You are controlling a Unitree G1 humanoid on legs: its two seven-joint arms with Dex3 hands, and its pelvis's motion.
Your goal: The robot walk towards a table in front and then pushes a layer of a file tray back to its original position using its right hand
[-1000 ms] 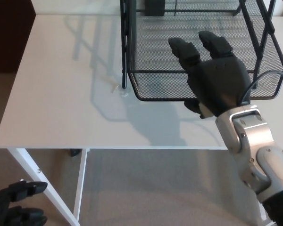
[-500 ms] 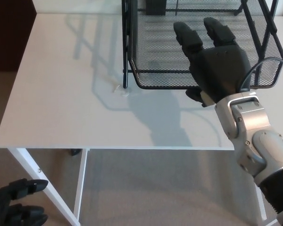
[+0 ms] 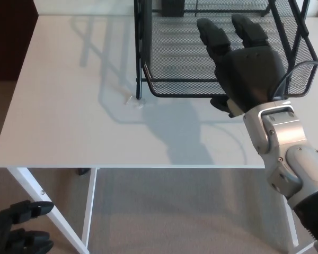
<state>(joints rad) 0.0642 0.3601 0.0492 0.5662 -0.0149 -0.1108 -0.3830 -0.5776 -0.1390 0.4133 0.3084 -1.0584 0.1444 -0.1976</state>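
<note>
White desk (image 3: 69,106), seen from above. A black wire-mesh file tray (image 3: 172,53) stands at its far right part, in a dark upright frame whose post (image 3: 139,53) comes down to the desk surface. The tray's lowest layer sticks out toward the near side, its curved front rim (image 3: 185,95) a little way past the post.

Right hand (image 3: 249,69): flat and open, two thick fingers (image 3: 214,34) stretched forward over the mesh of the layer, thumb tucked low at the front rim. Palm lies over the rim's right part. It grips nothing. The silver forearm (image 3: 281,153) runs back to the lower right, with a black cable (image 3: 302,69) looping by the wrist.

Left hand (image 3: 16,230): low at the bottom left corner, below the desk edge, beside a white desk leg (image 3: 37,193). Fingers loosely curled and apart, holding nothing.

A small pale scrap (image 3: 132,100) lies on the desk just by the post's foot. The tray and arm cast grey shadows across the desk top. Beige floor (image 3: 175,211) beneath.
</note>
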